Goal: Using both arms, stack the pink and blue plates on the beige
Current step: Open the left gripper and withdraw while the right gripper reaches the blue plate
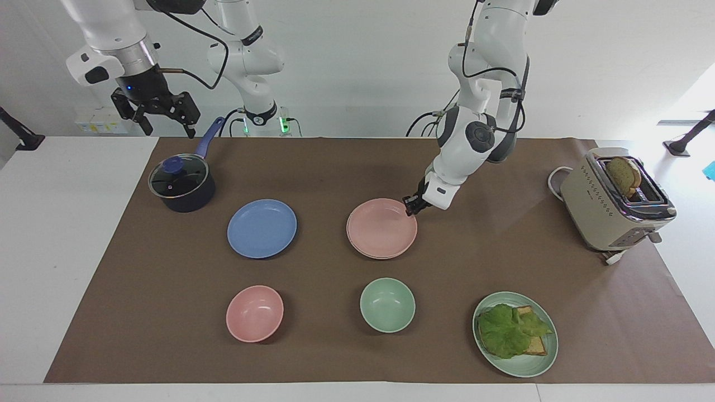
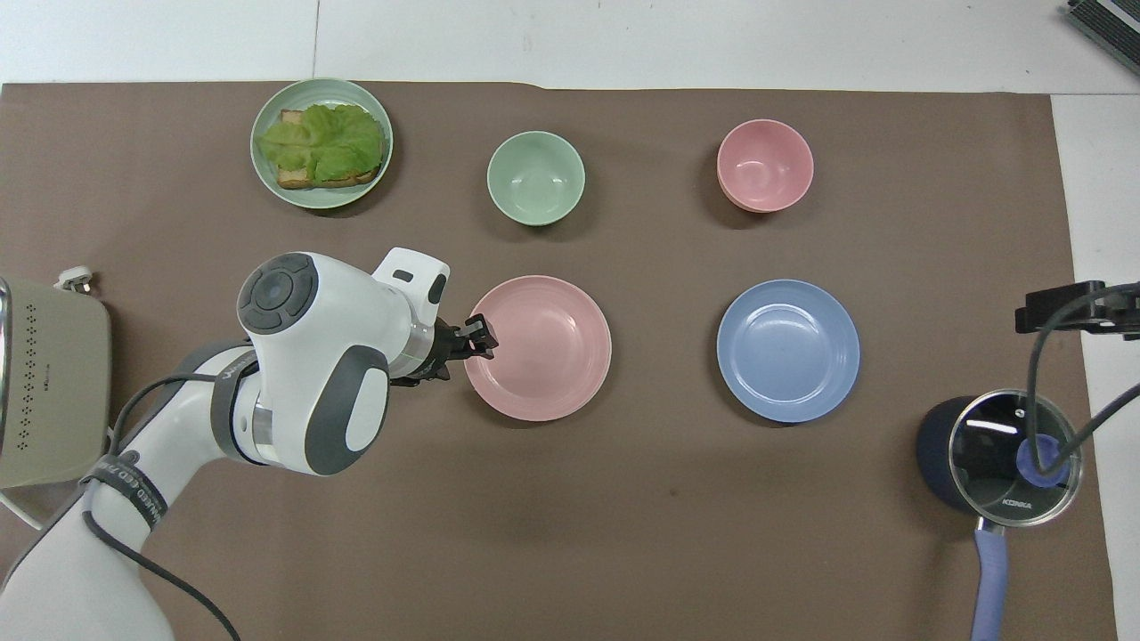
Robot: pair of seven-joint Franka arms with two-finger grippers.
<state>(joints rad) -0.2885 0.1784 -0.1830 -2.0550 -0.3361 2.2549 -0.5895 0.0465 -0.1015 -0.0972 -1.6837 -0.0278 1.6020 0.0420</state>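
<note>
Two plates sit nested at the middle of the brown mat (image 1: 335, 167): the pink plate (image 1: 381, 226) lies on the beige plate (image 1: 381, 257), of which only a thin sliver of rim shows beneath it. Reading the clock from this stack, with twelve pointing away from the robots, the left gripper (image 1: 412, 206) is at the pink plate's rim at nine o'clock; I cannot tell whether it is closed on the rim or loose of it. The blue plate (image 1: 261, 228) lies flat on the mat by itself at three o'clock. A green bowl (image 1: 387, 305) stands at twelve, a pink bowl (image 1: 254, 313) near two, a green plate (image 1: 530, 365) with lettuce and toast near ten, a toaster (image 1: 603, 212) at nine, and a lidded saucepan (image 1: 181, 187) near four. Over the mat's edge by the saucepan the right gripper (image 1: 162, 114) waits, raised, fingers spread wide and holding nothing.
</note>
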